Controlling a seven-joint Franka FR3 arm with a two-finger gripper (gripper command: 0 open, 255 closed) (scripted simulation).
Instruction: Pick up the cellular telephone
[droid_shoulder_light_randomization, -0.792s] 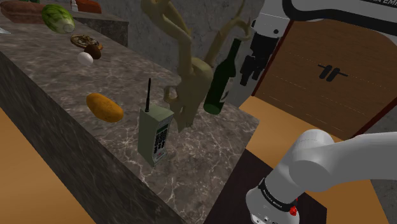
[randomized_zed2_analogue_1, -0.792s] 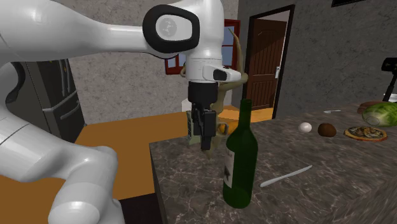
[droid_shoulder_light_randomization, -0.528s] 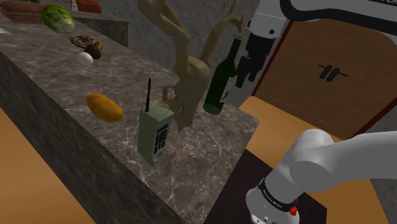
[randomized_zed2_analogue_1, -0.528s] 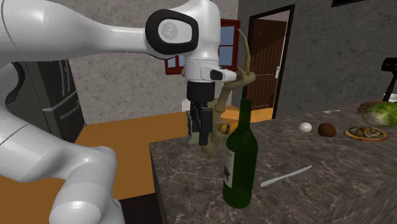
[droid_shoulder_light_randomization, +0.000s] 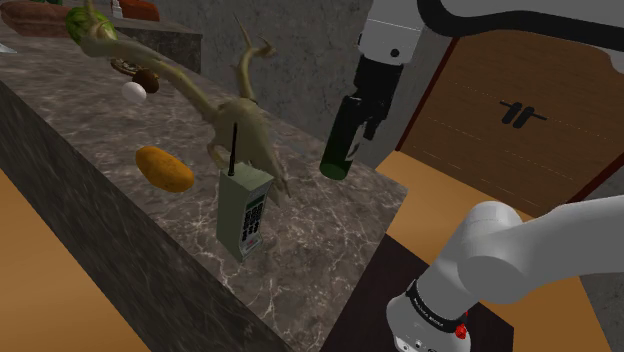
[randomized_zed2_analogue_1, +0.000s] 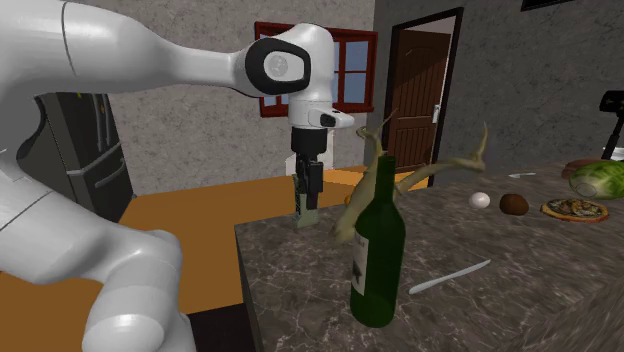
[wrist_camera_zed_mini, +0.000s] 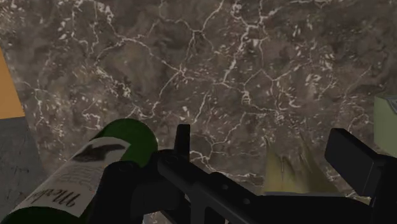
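Dark marbled counter (droid_shoulder_light_randomization: 110, 130) is running from the upper left of the shoulder view down toward the lower middle; a brown door (randomized_zed2_analogue_1: 415, 100) and a red-framed window (randomized_zed2_analogue_1: 345, 70) are showing behind in the second exterior view.

- Phone (droid_shoulder_light_randomization: 245, 210), grey-green with a black antenna, is standing upright near the counter's front edge, just left of centre in the shoulder view. In the wrist view its pale green edge (wrist_camera_zed_mini: 385, 121) is showing at the far right.
- Antlers (droid_shoulder_light_randomization: 225, 105) are tipping over above the counter, their base down behind the phone.
- Orange lump (droid_shoulder_light_randomization: 165, 168) is lying to the left of the phone.
- Green bottle (droid_shoulder_light_randomization: 343, 140) is standing right of centre, near the counter's end.
- Gripper (droid_shoulder_light_randomization: 366, 125) is hanging above the counter beside the bottle's neck, well apart from the phone. Wrist view: fingers (wrist_camera_zed_mini: 356, 159) are standing wide apart and gripping nothing, with the bottle (wrist_camera_zed_mini: 83, 172) just beside one of them.
- A white egg (randomized_zed2_analogue_1: 481, 200) is sitting far right in the second exterior view.
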